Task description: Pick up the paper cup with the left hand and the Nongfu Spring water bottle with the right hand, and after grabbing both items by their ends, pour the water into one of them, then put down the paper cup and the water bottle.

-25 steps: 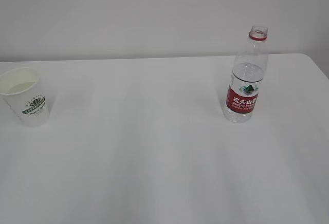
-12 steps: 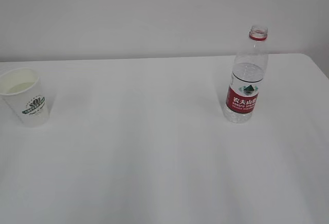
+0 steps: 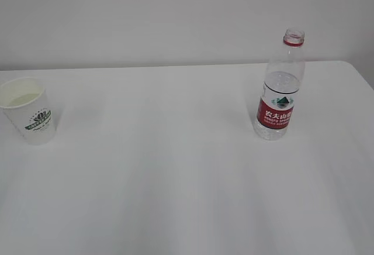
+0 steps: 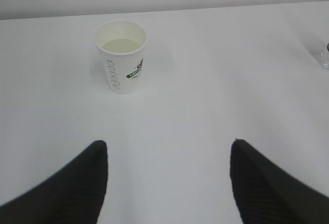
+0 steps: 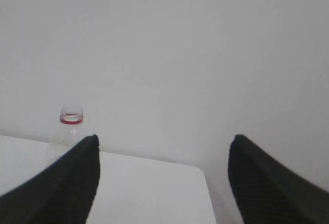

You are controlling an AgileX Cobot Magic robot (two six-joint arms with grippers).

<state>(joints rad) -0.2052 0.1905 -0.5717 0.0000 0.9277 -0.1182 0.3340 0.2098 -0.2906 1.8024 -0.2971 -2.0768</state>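
The paper cup (image 3: 29,110) stands upright at the table's left edge, white with a green logo, a little pale liquid inside (image 4: 121,45). The Nongfu Spring water bottle (image 3: 279,88) stands upright at the right, uncapped, with a red neck ring and red label. No arm shows in the exterior view. In the left wrist view my left gripper (image 4: 168,152) is open, well short of the cup (image 4: 121,55), nothing between its fingers. My right gripper (image 5: 163,147) is open too, raised and empty; only the bottle's neck (image 5: 71,116) shows past its left finger.
A white table (image 3: 175,179) carries both things, with a plain pale wall behind. The table's far right corner (image 5: 198,170) shows in the right wrist view. A sliver of the bottle (image 4: 325,57) sits at the left wrist view's right edge.
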